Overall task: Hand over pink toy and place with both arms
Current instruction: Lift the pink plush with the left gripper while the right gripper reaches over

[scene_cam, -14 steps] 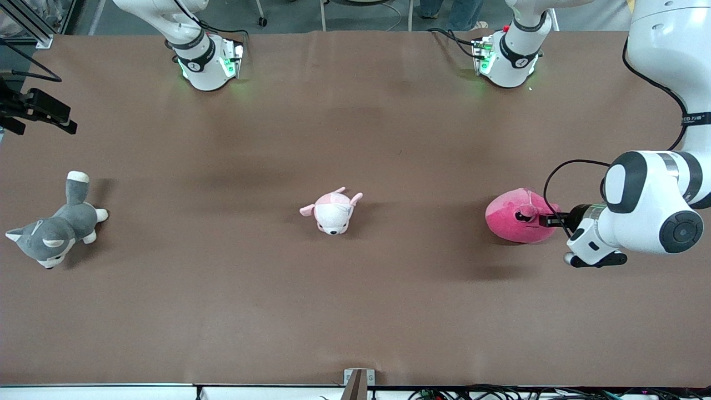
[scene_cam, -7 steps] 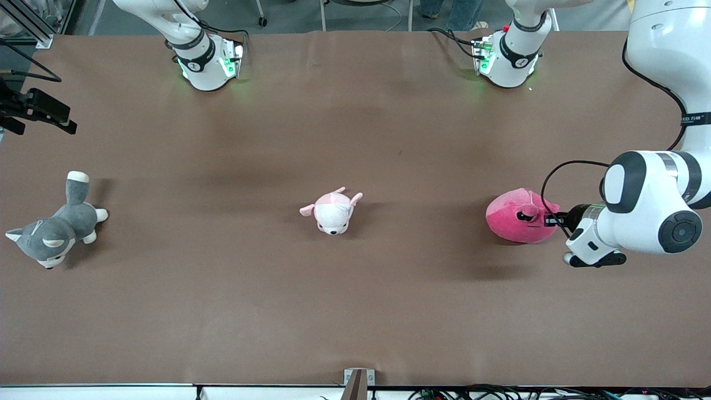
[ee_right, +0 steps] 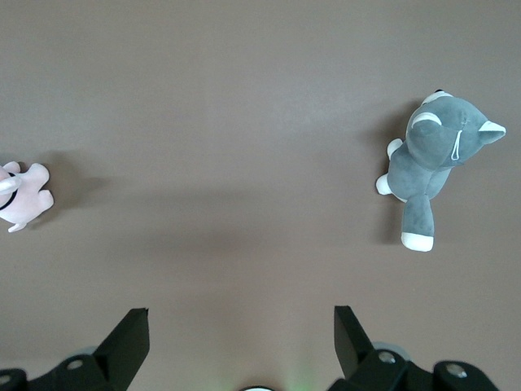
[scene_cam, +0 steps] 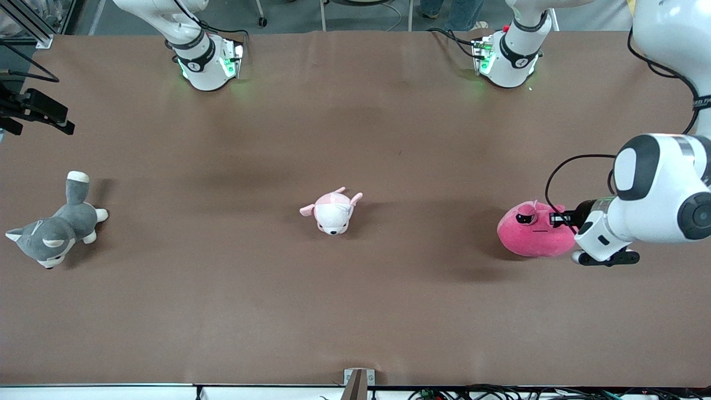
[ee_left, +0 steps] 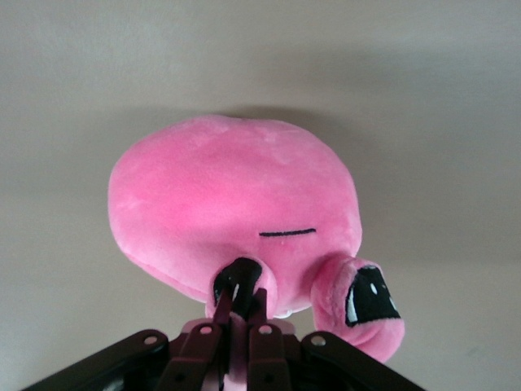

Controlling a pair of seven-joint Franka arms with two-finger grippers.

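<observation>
The round hot-pink plush toy is soft short-pile cloth with glossy dark eyes. The smaller white and pale-pink plush animal and grey-and-white plush dog look equally fuzzy. The brown table covering is matt and smooth.

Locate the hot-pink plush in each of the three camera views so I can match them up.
Front view: the pink toy sits toward the left arm's end of the table, pinched by the left claw.
Left wrist view: the toy fills the middle, fabric clamped in the shut claw.
Right wrist view: not in it; only the open right claw over the table.
Shared landmark: the toy's dark eye.
</observation>
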